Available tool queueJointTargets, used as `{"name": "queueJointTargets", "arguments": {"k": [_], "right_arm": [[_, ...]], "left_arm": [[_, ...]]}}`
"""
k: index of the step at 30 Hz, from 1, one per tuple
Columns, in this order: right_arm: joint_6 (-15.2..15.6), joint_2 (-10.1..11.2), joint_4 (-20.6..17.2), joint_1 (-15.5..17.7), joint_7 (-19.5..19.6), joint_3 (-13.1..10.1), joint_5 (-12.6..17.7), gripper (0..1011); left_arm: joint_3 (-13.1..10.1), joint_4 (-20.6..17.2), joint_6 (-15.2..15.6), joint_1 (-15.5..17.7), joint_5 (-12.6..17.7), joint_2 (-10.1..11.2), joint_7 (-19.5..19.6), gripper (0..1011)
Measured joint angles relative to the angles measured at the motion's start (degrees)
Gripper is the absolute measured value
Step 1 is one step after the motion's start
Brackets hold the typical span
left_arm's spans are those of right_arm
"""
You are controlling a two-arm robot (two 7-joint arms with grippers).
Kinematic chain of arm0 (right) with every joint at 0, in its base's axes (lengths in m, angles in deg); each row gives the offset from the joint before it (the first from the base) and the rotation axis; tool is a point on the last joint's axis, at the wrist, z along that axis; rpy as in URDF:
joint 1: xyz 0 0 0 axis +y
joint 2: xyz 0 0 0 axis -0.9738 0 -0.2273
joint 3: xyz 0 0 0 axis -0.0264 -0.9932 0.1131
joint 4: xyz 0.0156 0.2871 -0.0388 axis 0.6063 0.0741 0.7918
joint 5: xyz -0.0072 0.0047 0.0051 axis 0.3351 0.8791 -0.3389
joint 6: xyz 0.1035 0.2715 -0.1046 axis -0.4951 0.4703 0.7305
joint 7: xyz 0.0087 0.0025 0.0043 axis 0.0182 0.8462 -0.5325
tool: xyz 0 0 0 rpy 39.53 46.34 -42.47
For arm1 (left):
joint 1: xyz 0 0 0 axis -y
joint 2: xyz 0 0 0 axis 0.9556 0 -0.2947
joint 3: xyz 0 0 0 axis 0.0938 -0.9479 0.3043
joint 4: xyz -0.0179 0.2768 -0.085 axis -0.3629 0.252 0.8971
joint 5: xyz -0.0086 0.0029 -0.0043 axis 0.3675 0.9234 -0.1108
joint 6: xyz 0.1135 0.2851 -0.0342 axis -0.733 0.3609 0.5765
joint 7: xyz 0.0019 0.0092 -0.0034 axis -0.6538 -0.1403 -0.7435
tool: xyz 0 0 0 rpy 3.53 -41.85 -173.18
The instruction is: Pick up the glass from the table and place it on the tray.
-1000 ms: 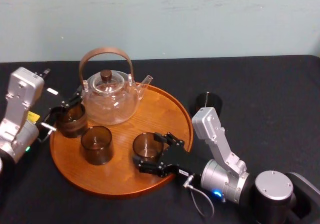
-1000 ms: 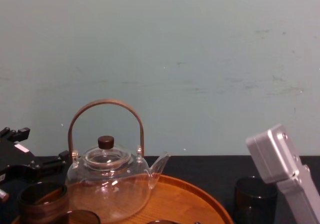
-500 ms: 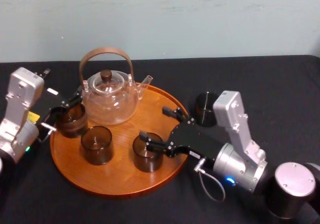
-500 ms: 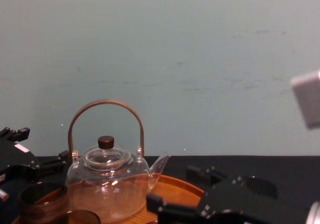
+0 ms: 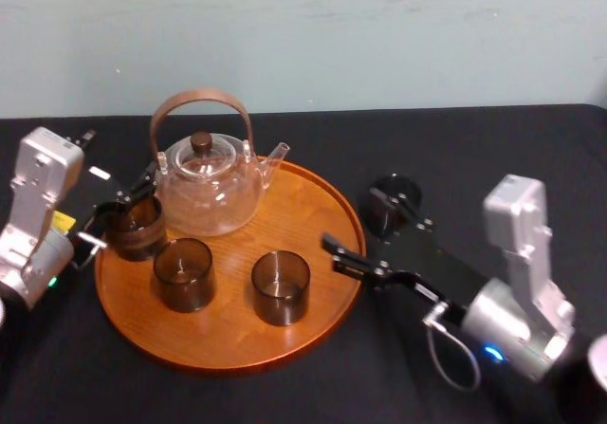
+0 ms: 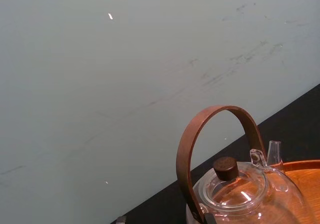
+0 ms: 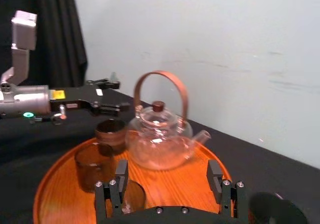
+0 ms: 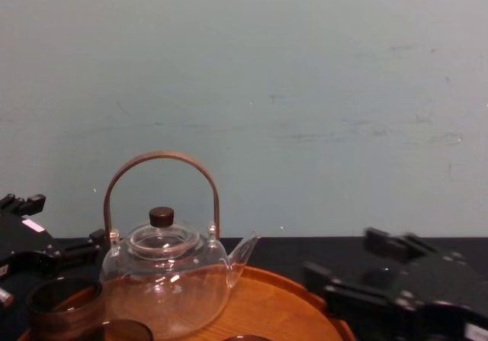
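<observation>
Three dark glasses stand on the round wooden tray [image 5: 313, 206] in front of the clear teapot [image 5: 209, 187]: a left-edge glass [image 5: 138, 227], a middle glass [image 5: 183, 274] and a front glass [image 5: 281, 287]. The fourth glass [image 5: 403, 189], the one to be moved, stands upright on the black desk [image 5: 493, 149] just off the tray's right rim and is not yet on the tray. The right gripper [image 5: 351, 217] hovers well above the desk between that rim and this glass, with its fingers spread wide and holding nothing. One finger reaches over the tray's rim. The other crosses in front of the fourth glass in the head view, but is too high to touch the glass. In the right wrist view the fourth glass sits outside the span of the fingers, beside one of them, while the teapot and the tray lie ahead between them. The left gripper [image 5: 121, 209] rests at the tray's left edge with its fingers apart, both above and behind the left-edge glass.
</observation>
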Motion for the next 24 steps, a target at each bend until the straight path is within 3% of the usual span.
{"name": "queueJointTargets", "arguments": {"k": [3,11,24], "right_arm": [[-0.89,0.99,-1.32,3.37,0.89,-2.53,0.94,1003],[-2.05,1.69,-2.05,8.21,2.19,-6.84,2.31,1002],[-1.76,0.27,0.72,8.65,3.4,-10.4,2.3,1002]], "left_arm": [[0.0,0.0,0.0,0.0,0.0,0.0,0.0,1001],[0.0,0.0,0.0,0.0,0.0,0.0,0.0,1001],[0.0,0.0,0.0,0.0,0.0,0.0,0.0,1001]]}}
